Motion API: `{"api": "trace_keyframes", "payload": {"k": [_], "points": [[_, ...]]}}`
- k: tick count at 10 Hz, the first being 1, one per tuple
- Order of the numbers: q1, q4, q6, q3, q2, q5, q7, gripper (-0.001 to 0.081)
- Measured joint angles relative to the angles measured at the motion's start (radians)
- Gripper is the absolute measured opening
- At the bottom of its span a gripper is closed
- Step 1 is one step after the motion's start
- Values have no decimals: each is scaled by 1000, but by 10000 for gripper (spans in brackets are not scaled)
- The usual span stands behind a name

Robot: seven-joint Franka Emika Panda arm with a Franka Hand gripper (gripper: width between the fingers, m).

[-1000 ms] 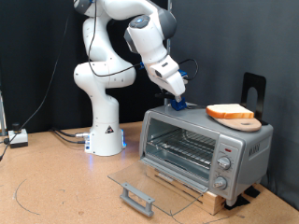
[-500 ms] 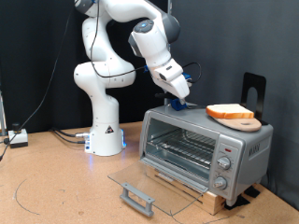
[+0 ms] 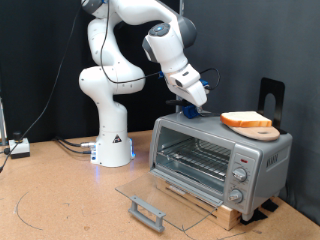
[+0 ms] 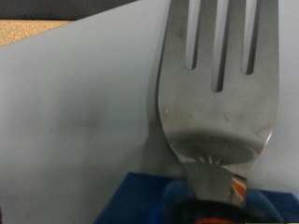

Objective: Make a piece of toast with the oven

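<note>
Toast (image 3: 244, 120) sits on a round wooden board (image 3: 262, 130) atop the oven (image 3: 220, 158), whose door lies open. The end effector (image 3: 196, 103), holding nothing, hangs above the roof; the slice lies toward the exterior view's right of it

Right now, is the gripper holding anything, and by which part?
Nothing; the metal fork isn't gripped at any part; the gripper's fingers themselves are hidden.

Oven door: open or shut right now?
Open. The oven has its glass door dropped flat in front, handle outermost, and the wire rack inside exposed.
</note>
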Motion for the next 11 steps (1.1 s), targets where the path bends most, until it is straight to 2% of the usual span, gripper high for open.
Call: {"api": "trace_keyframes", "payload": {"k": [1,2,3,5,11], "points": [[-1,0,2,9,1,1,9,807],[-2,0,5,15,1,1,11,747],[-2,0,11,21,2,1,11,747],[-5,0,21,32,2,1,12,468],[-6,0,36,38,2,1,13,469]]}}
